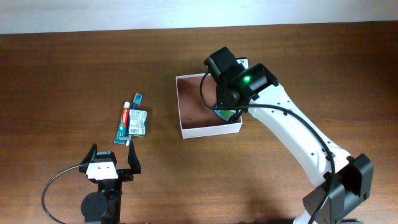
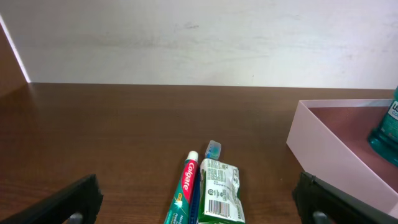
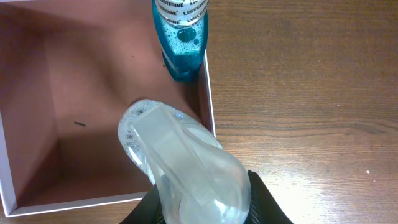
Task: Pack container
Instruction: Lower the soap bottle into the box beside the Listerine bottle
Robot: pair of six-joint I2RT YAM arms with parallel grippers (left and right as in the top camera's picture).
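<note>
The container [image 1: 193, 106] sits flat on the brown desk [image 1: 62, 74], a little right of the middle. It is a shallow square box with thin white walls and a reddish-brown inside.

The white right arm [image 1: 298, 137] reaches in from the near right corner, and its head hangs over the box's right side. In the right wrist view the black right fingers [image 3: 258, 202] show only at the bottom edge. They sit either side of a clear bottle [image 3: 180, 168] and grip it. This bottle points down into the box, its rounded end above the box floor close to the right wall.

A mouthwash bottle [image 3: 182, 37] with blue liquid is already inside the box, touching the right wall. In the left wrist view it [image 2: 387, 127] looks roughly upright.

The left fingers [image 1: 134, 163] are spread wide open with nothing between them. They are over the desk at the near left, well apart from the box. Just ahead of them lie three things side by side:
- a red, white and green toothpaste tube [image 1: 124, 123]
- a green and white packet [image 1: 138, 122] touching its right side
- a toothbrush [image 1: 137, 98], mostly hidden between the two, with its blue head poking out at the far end

This group is to the left of the box, near it but not touching.
</note>
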